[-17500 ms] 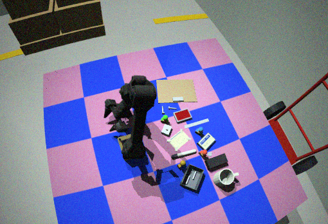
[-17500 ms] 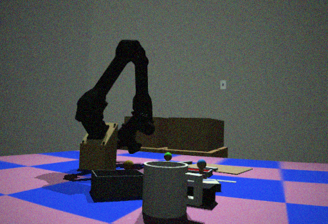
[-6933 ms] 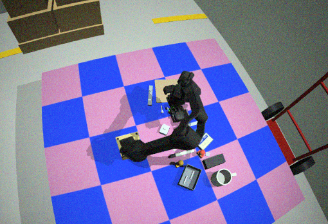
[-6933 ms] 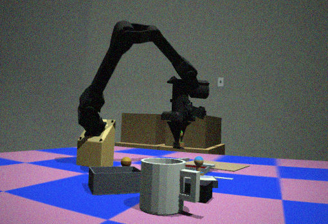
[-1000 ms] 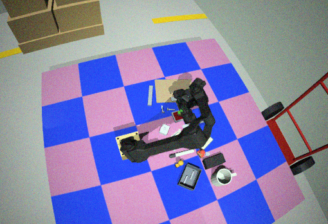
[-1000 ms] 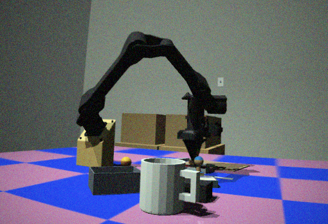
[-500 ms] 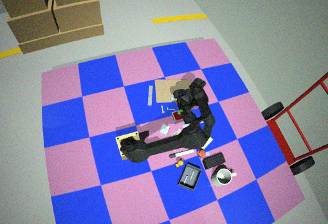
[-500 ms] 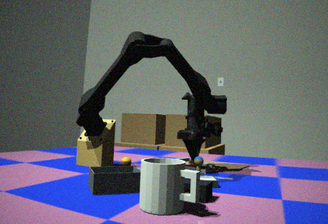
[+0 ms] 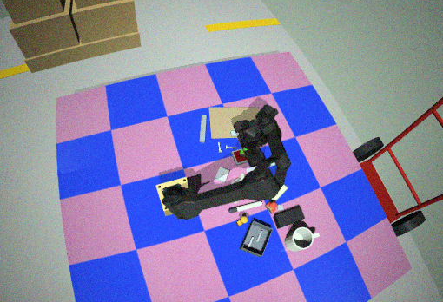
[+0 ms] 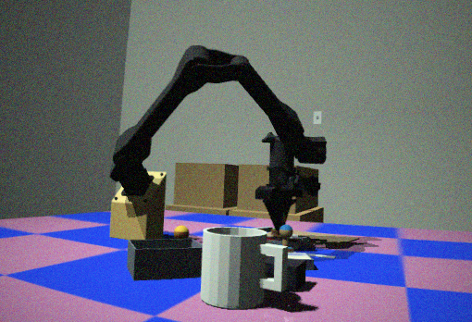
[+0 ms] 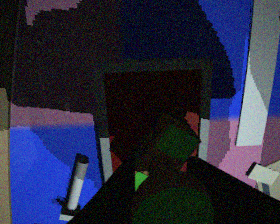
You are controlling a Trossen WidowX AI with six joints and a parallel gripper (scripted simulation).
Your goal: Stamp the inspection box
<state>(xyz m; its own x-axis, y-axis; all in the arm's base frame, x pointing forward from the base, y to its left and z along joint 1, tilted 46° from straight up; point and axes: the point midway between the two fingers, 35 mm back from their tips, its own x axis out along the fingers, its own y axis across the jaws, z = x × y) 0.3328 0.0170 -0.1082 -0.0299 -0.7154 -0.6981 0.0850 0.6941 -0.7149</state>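
- The checkered counter (image 9: 174, 230) (image 10: 93, 273) (image 11: 40, 150) is carrying everything, giving the pressing a firm-looking base.
- The arm (image 9: 226, 196) (image 10: 213, 67) is arching over it, reaching towards two o'clock from its foot in the top view.
- The hand (image 9: 247, 152) (image 10: 279, 228) (image 11: 160, 166) is pointing down, its fingers closing partway, narrowly apart, and gripping the stamp.
- The red ink pad (image 9: 239, 157) (image 11: 145, 95) is lying beneath; its face is probably soft and damp, asking for a light, level press.
- The green-marked stamp (image 9: 243, 150) (image 11: 172, 205) is overlapping the pad's five o'clock part in the wrist view; whether it is touching ink, I cannot tell. It is probably being light and stiff, with a smooth handle that could be twisting under pressure. The upper handle is offering the best hold, keeping fingers off the inked face.
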